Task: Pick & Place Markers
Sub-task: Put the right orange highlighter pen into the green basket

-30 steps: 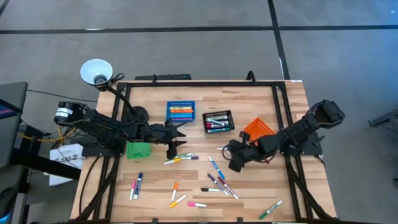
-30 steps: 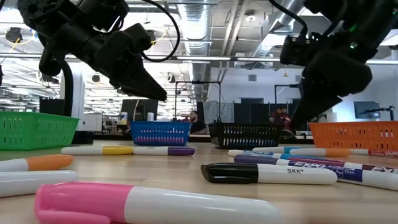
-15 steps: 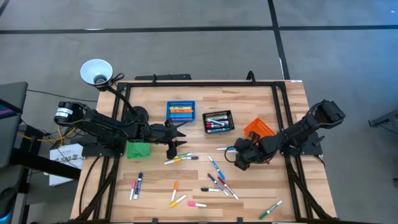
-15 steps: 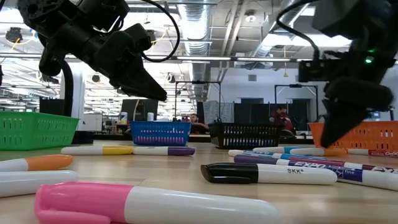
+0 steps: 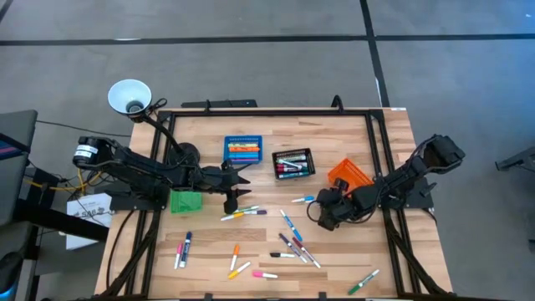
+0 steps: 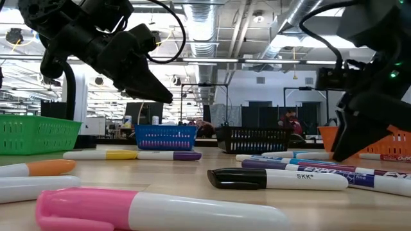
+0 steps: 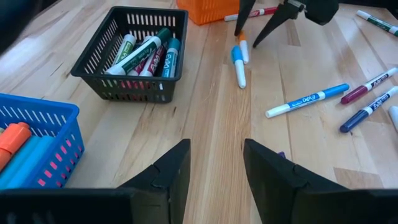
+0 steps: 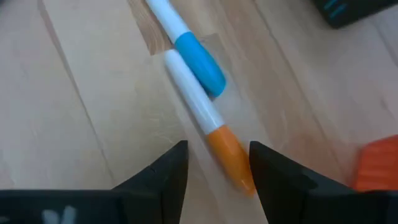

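Note:
Many markers [image 5: 292,244] lie scattered on the near half of the wooden table. My right gripper [image 8: 217,149] is open and points steeply down at the table's right of centre [image 5: 323,214]. Its fingers stand on either side of an orange-capped white marker [image 8: 219,138], which lies flat beside a blue-capped marker [image 8: 198,61]. The left wrist view shows the same pair [image 7: 241,55] under that gripper [image 7: 258,34]. I cannot see a finger touching the marker. My left gripper [image 5: 236,201] hangs open above the table's left of centre, nothing between its fingers [image 7: 216,155].
Four small bins stand on the table: blue [image 5: 242,150] and black [image 5: 293,163] at the far middle, both holding markers, orange [image 5: 347,174] close behind my right gripper, green [image 5: 185,201] at the left. A lamp [image 5: 129,96] stands off the far left corner.
My right gripper has gone down and toward the table's right edge, and has opened, so that it now stands low over the orange-capped marker. The markers lie where they were.

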